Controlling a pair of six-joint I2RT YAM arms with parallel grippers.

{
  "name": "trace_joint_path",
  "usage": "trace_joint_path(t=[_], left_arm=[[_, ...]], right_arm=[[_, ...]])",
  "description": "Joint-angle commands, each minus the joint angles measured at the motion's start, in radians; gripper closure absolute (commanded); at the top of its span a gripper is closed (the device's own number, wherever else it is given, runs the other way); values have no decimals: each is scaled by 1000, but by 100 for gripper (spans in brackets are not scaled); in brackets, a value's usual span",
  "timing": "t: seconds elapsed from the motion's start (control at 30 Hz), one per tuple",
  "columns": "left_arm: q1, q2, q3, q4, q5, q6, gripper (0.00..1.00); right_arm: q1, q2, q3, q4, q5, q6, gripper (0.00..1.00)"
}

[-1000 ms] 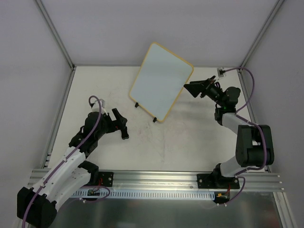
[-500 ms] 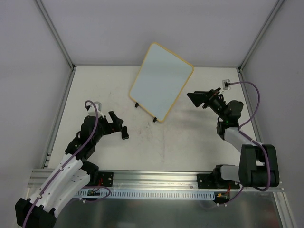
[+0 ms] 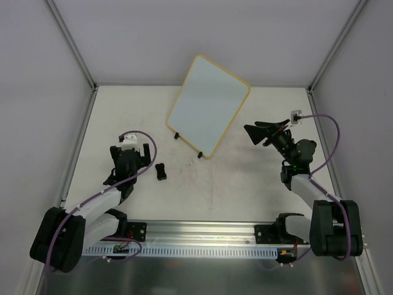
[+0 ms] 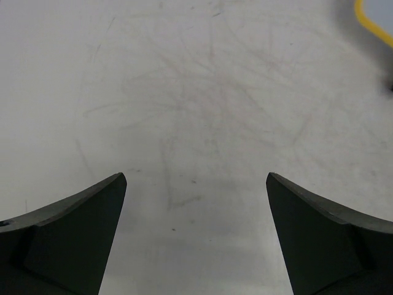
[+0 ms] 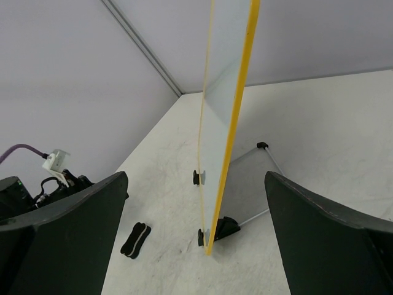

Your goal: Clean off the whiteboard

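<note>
The whiteboard (image 3: 209, 104) stands tilted on two black feet at the back middle of the table, its face blank. The right wrist view shows it edge-on by its yellow rim (image 5: 236, 123). A small black eraser block (image 3: 161, 171) lies on the table in front of it, left of centre, also visible in the right wrist view (image 5: 135, 239). My left gripper (image 3: 130, 160) is open and empty, left of the eraser and apart from it; its view shows only bare table between the fingers (image 4: 196, 178). My right gripper (image 3: 258, 132) is open and empty, just right of the board (image 5: 196, 174).
The table (image 3: 245, 184) is scuffed with faint marks. Metal frame posts stand at the back corners (image 3: 73, 43). The board's wire prop stand (image 5: 264, 178) rests behind it. A corner of the yellow rim (image 4: 371, 18) shows at the left wrist view's top right.
My left arm has folded back to the left, away from the eraser, which stays on the table. My right gripper has drawn back from the board's right edge.
</note>
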State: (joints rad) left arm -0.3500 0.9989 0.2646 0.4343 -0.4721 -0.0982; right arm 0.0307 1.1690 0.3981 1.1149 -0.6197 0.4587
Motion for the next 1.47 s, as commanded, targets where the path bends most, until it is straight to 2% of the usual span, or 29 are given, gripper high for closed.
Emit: trace_joint_path(t=[0.0, 0.03, 0.1, 0.37, 0.6, 0.7, 0.73, 0.77, 0.97, 1.2, 1.43], left_arm=[[112, 27, -76, 303, 103, 26, 1], [176, 49, -85, 337, 146, -7, 1], [212, 55, -73, 321, 223, -24, 1], [215, -22, -87, 265, 214, -28, 1], [215, -66, -84, 216, 219, -35, 1], [215, -71, -84, 208, 217, -37, 1], [215, -77, -82, 205, 214, -40, 1], [215, -80, -85, 204, 211, -41, 1], [215, -100, -85, 187, 196, -49, 1], [217, -121, -91, 176, 193, -52, 1], [215, -123, -90, 173, 194, -51, 1]], right_arm=[[5, 15, 22, 91, -32, -17, 1], [5, 21, 18, 98, -37, -18, 1], [5, 26, 16, 100, -46, -22, 1], [8, 64, 28, 88, -42, -12, 1], [8, 22, 33, -98, 43, -101, 1], [15, -26, 27, -257, 159, -188, 1], [21, -76, 36, -406, 284, -263, 1], [40, -100, 36, -455, 335, -294, 1], [87, -180, 15, -602, 648, -399, 1], [87, -103, 18, -607, 692, -391, 1], [87, -107, 18, -606, 675, -393, 1]])
